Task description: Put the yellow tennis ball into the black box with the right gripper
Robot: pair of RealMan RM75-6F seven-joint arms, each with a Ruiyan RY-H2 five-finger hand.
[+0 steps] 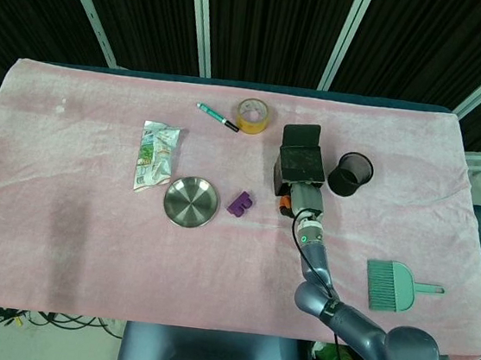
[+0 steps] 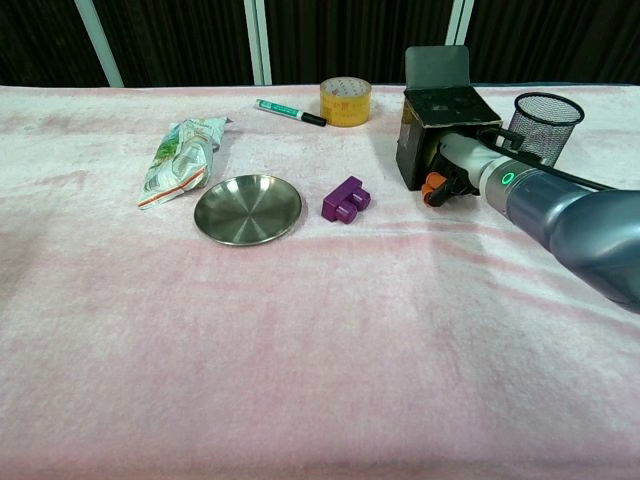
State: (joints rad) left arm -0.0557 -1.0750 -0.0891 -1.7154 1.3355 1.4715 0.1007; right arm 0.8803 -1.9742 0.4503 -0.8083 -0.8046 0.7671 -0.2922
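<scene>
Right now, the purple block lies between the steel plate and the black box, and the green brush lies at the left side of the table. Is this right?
Not quite. The green brush lies at the right side, as the head view shows. The purple block does lie between the steel plate and the black box.

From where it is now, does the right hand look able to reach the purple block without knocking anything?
Probably yes. The right hand sits at the black box's front face, and the purple block lies just to its side on bare pink cloth, with nothing between them.
</scene>
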